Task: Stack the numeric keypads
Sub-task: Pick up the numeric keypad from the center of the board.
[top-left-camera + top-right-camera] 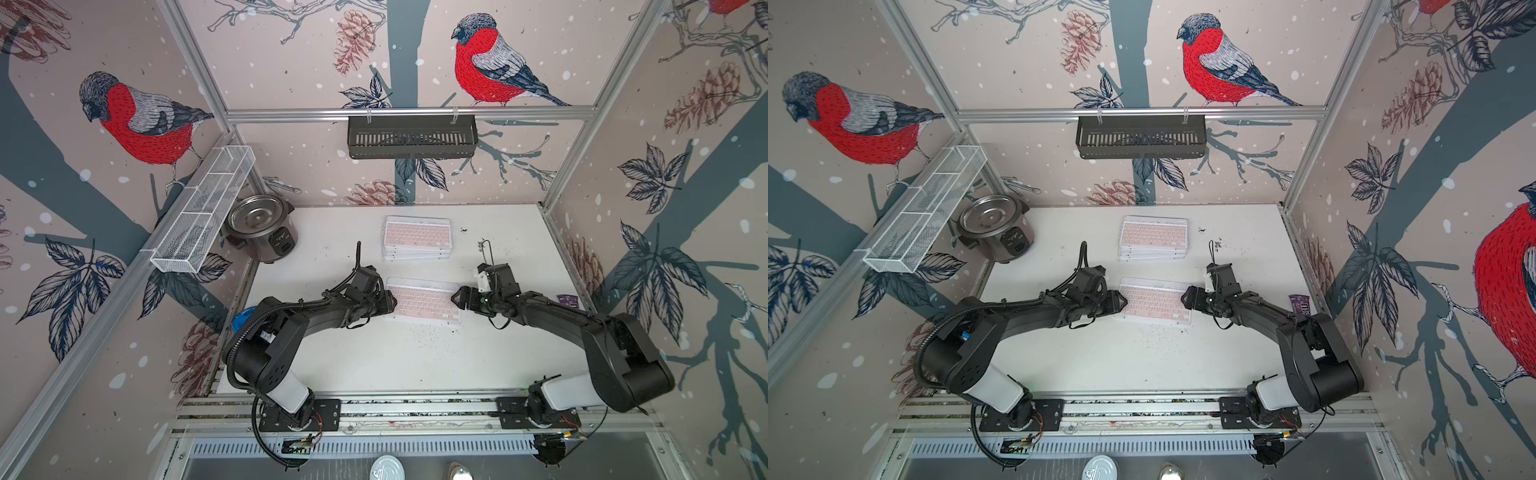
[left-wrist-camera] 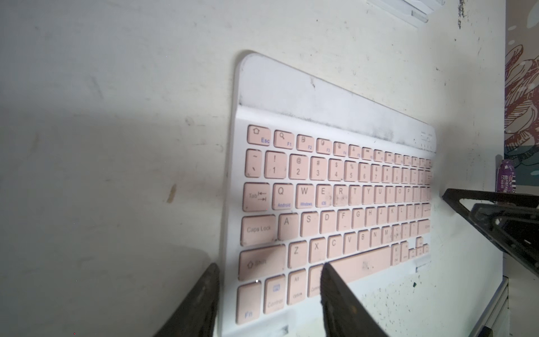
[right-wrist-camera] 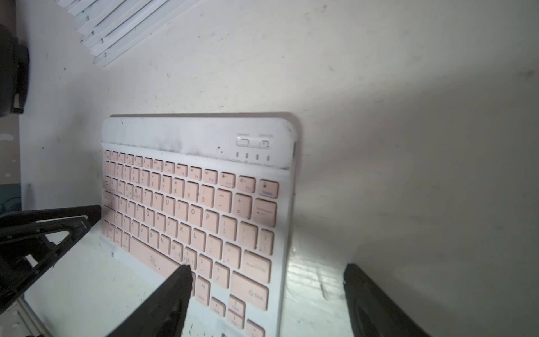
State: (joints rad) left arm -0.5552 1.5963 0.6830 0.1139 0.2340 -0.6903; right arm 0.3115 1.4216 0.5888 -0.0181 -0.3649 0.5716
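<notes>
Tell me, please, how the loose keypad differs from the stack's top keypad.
The loose keypad lies alone on the table; the top keypad rests on others, farther back. The left gripper and right gripper flank the loose keypad's short ends; nothing touches the top keypad. Both have pink keys, white frames, face up.

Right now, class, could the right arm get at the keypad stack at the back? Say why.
Probably yes: the right gripper is open and holding nothing, and only bare table lies between it and the stack.
</notes>
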